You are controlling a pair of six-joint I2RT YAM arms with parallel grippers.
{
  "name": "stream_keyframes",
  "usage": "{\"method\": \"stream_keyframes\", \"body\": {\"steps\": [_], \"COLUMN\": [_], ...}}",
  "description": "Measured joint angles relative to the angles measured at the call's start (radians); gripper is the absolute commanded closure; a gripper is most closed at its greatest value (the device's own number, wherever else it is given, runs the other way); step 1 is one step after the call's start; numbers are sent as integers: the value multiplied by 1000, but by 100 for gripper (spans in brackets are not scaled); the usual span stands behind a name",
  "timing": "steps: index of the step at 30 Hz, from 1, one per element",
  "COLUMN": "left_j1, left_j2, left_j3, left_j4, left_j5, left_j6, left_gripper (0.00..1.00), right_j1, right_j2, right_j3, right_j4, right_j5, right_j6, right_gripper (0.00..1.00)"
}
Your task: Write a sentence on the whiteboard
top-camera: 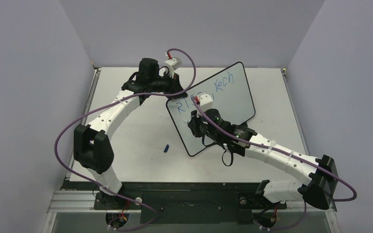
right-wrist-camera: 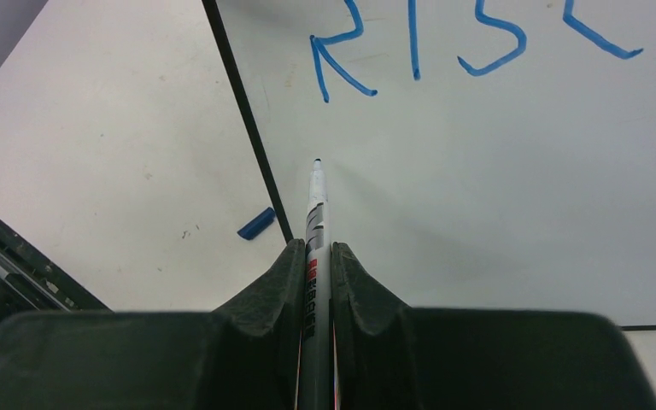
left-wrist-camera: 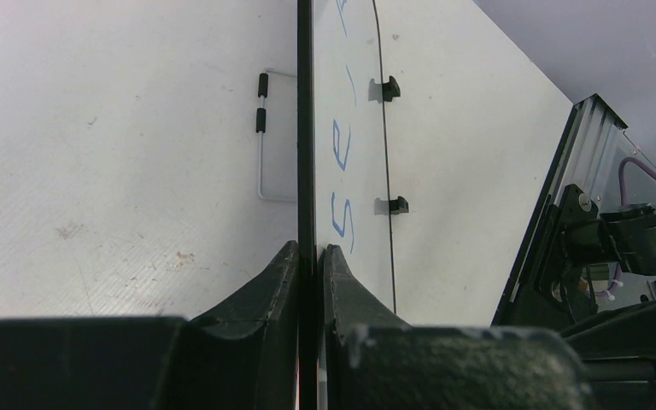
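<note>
The whiteboard (top-camera: 233, 99) is glossy white with a thin black frame and is held tilted above the table. My left gripper (top-camera: 171, 92) is shut on its top edge; the left wrist view shows the board edge-on (left-wrist-camera: 306, 128) between the fingers (left-wrist-camera: 282, 282). Blue marker text (top-camera: 222, 83) reads "Rise, tech" in one line; "RISE" shows in the right wrist view (right-wrist-camera: 418, 47). My right gripper (top-camera: 197, 119) is shut on a white marker (right-wrist-camera: 314, 222). Its tip points at the blank board (right-wrist-camera: 495, 188) below the "R", close to the surface.
A blue marker cap (top-camera: 166, 147) lies on the white table (top-camera: 136, 141) left of the board's lower corner; it also shows in the right wrist view (right-wrist-camera: 256, 224). A wire stand (left-wrist-camera: 265, 137) and two black feet (left-wrist-camera: 390, 87) are on the board. Purple cables loop over both arms.
</note>
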Motion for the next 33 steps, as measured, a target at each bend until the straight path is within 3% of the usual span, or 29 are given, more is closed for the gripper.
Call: {"method": "stream_keyframes", "body": {"steps": [10,33], "left_j1": [0,1], "left_j2": [0,0], "left_j3": [0,-2], "left_j4": [0,2], "left_j5": [0,-1], "left_j6": [0,4], "left_gripper": [100,100], "right_j1": [19,44], "right_j2": [81,97], "right_j3": [40,-11], "right_j4": [13,11], "right_j5": [65,109], "right_j6": [2,35], "right_gripper": [100,100]}}
